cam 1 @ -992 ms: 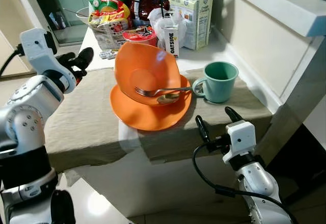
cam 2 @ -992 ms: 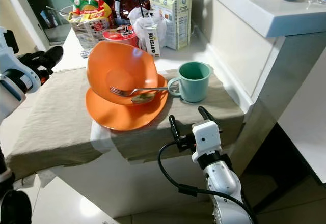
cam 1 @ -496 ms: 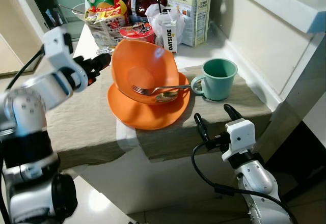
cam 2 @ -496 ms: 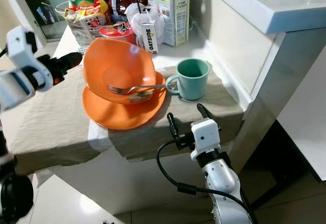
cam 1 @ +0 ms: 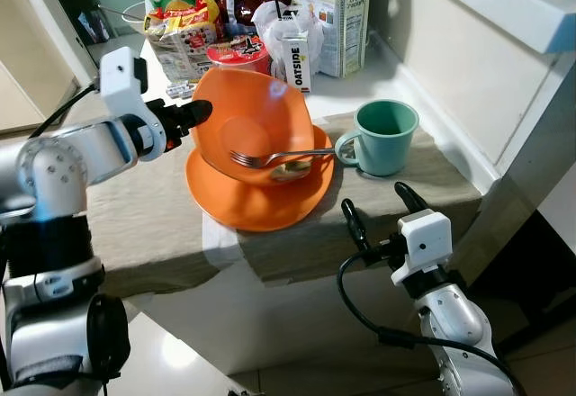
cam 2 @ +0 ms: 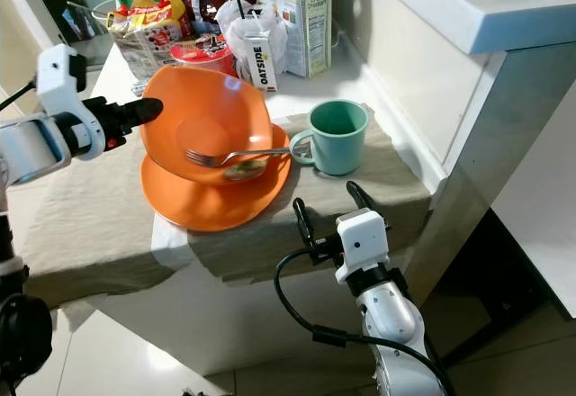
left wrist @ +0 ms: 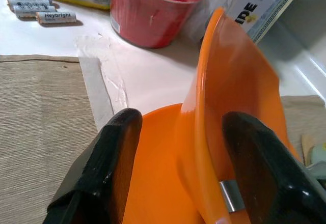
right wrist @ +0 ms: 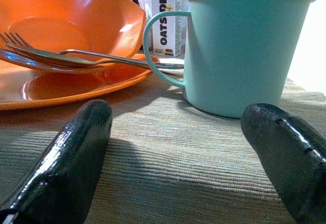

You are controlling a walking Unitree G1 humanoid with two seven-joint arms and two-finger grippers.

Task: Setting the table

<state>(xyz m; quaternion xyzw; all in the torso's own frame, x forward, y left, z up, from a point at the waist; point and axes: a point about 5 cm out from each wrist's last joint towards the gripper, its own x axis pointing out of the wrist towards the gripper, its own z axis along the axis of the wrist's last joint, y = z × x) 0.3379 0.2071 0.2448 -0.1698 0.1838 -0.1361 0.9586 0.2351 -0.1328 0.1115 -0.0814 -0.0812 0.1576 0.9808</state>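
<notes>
Beige cloth (cam 1: pixel 148 216) covers the table under an orange plate (cam 1: pixel 261 207). On it, the left gripper (left wrist: pixel 175 147) sits open around the tilted orange bowl's (cam 1: pixel 247 126) left rim. The right gripper (cam 1: pixel 376 216) waits open near the green mug (cam 1: pixel 385 138).

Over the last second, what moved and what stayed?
The left gripper swung in from the table's left side to the tilted orange bowl, its open fingers now straddling the rim. The right gripper stayed open at the near table edge. Bowl, orange plate, fork and teal mug unmoved.
</notes>
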